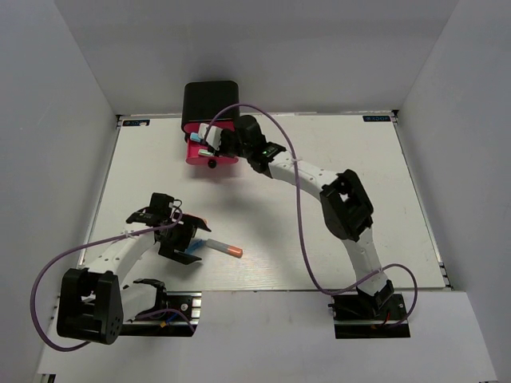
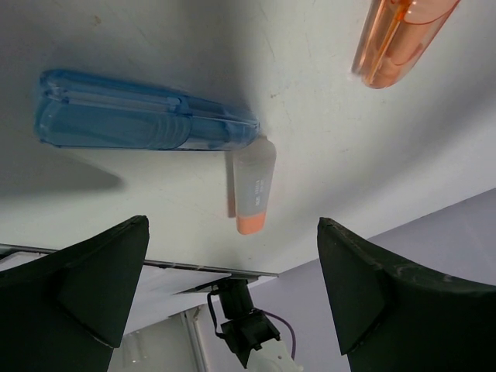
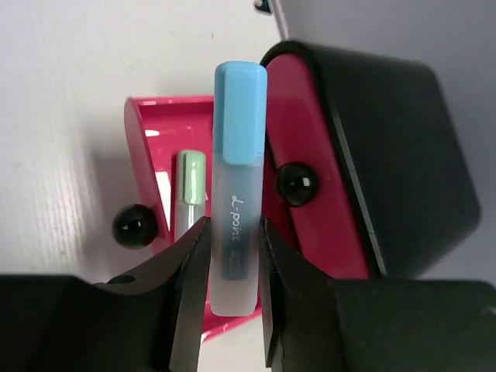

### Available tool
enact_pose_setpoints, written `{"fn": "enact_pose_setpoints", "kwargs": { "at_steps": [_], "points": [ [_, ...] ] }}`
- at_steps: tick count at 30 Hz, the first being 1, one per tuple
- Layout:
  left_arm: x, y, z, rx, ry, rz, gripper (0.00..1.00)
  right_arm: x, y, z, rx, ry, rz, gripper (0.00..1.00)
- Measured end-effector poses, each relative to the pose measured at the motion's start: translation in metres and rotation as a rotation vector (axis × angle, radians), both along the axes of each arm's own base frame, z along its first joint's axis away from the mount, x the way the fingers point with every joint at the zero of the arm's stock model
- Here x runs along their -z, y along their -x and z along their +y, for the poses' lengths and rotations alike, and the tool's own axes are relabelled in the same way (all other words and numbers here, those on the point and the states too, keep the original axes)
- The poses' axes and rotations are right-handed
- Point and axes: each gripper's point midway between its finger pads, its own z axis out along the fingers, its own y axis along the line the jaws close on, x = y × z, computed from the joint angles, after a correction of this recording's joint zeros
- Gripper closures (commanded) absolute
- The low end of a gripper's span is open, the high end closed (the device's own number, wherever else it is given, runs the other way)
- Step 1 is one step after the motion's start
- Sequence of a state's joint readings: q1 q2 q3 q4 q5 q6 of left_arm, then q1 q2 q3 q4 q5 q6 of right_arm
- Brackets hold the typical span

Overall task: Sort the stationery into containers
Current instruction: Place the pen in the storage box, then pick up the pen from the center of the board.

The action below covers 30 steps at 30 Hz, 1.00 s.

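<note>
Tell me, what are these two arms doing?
They are sorting stationery into a black cabinet's pink drawers. The right tool grips a blue-capped marker at the pulled-out drawer, where a green-capped marker already lies. The left tool is open above the table, where a blue pen, a grey marker with an orange tip and an orange piece lie.

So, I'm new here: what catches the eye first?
The right gripper clamps a blue-capped highlighter over the open pink drawer of the black cabinet at the back; a green-capped marker lies inside. Near the front, the open left gripper hovers over a translucent blue piece and an orange-tipped marker.
</note>
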State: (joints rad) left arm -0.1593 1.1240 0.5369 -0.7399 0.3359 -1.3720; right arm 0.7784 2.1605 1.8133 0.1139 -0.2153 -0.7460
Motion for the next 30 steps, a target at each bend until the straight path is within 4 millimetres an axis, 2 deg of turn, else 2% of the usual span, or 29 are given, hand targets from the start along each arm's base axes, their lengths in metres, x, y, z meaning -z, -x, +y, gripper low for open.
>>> {"fn": "enact_pose_setpoints", "kwargs": {
  "at_steps": [5,7,8,9,12,16,19,23,26,30],
  "points": [
    [0.001,-0.001,-0.001,-0.008,0.010,-0.002,0.00,0.050,-0.022,0.008,0.024,0.074,-0.005,0.83],
    [0.001,-0.001,-0.001,-0.010,0.012,-0.001,0.00,0.063,-0.028,0.007,0.040,0.094,-0.006,0.70],
    [0.001,-0.001,-0.002,-0.011,0.013,-0.001,0.00,0.064,-0.031,0.007,0.042,0.097,-0.016,0.63],
    [0.001,-0.001,-0.002,-0.012,0.013,-0.001,0.00,0.063,-0.033,0.006,0.046,0.097,-0.020,0.48],
    [0.001,-0.002,-0.002,-0.010,0.015,-0.003,0.00,0.054,-0.038,0.006,0.051,0.082,-0.040,0.33],
    [0.008,-0.003,-0.004,-0.004,0.013,0.023,0.06,0.049,-0.039,0.001,0.061,0.067,-0.041,0.29],
    [0.017,-0.001,-0.006,0.007,0.007,0.059,0.07,0.046,-0.029,-0.006,0.062,0.056,-0.017,0.29],
    [0.025,0.001,-0.012,0.036,-0.005,0.108,0.10,0.021,-0.014,-0.018,0.072,0.005,0.007,0.29],
    [0.026,-0.003,-0.016,0.057,-0.025,0.132,0.13,-0.013,0.007,-0.034,0.068,-0.066,0.016,0.27],
    [0.027,-0.011,-0.020,0.082,-0.058,0.148,0.17,-0.062,0.042,-0.069,0.062,-0.171,0.010,0.27]
  ]
}}
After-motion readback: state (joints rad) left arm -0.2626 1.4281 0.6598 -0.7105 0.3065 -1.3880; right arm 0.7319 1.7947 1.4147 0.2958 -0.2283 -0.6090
